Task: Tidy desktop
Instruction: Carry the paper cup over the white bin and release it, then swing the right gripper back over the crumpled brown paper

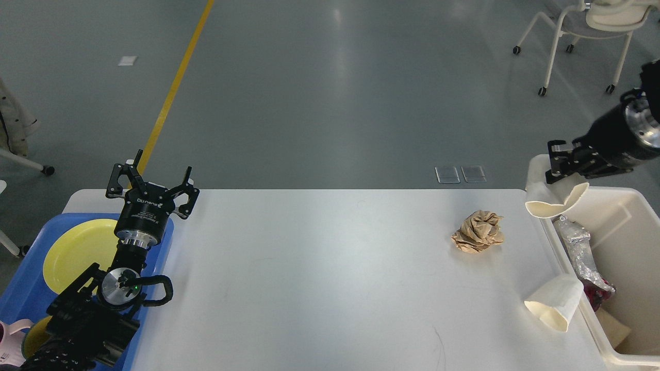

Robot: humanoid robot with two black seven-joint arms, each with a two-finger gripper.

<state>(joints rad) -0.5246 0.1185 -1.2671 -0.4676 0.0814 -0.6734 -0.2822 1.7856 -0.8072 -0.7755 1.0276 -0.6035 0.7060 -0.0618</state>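
Note:
The white desktop holds a crumpled brown paper ball at the right. A crushed cream paper cup lies on its side at the right edge, against the bin. My left gripper is open and empty, above the far edge of the blue tray. My right gripper hovers over the far left corner of the cream bin. A second crushed paper cup is right under it, touching its underside. The fingers hold it.
The blue tray holds a yellow plate and a pink mug. The bin holds a foil wrapper and other trash. A white wheeled chair stands on the floor at the far right.

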